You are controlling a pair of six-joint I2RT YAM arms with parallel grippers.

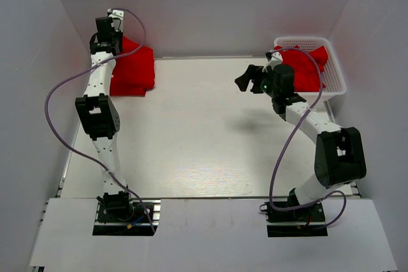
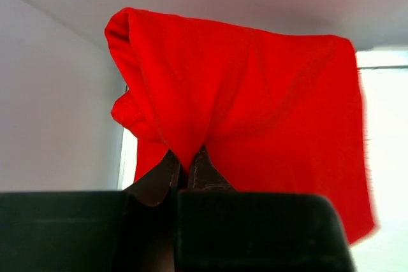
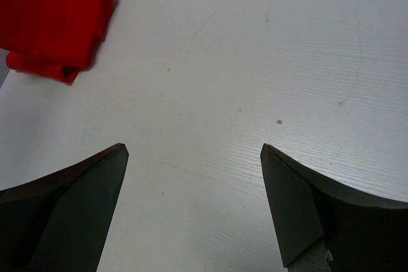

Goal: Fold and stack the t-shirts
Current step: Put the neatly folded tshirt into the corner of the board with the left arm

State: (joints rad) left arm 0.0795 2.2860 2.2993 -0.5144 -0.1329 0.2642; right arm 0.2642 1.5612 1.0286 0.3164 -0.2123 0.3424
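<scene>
1. Left arm (image 1: 95,116): stretched from its base at the near edge of the table (image 1: 191,132) up to the far-left corner, elbow bent over the left edge.
2. Left gripper (image 2: 187,160): above that far-left corner, jaws pinched almost together on a fold of red t-shirt (image 2: 255,106).
3. Right arm (image 1: 338,154): elbow folded over the table's right edge, forearm angled toward the far middle of the table.
4. Right gripper (image 3: 194,150): jaws spread wide with nothing between them, hovering above the table, aimed left across it.

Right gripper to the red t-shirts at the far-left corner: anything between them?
Only bare table between the right gripper and those t-shirts, per the top view.
</scene>
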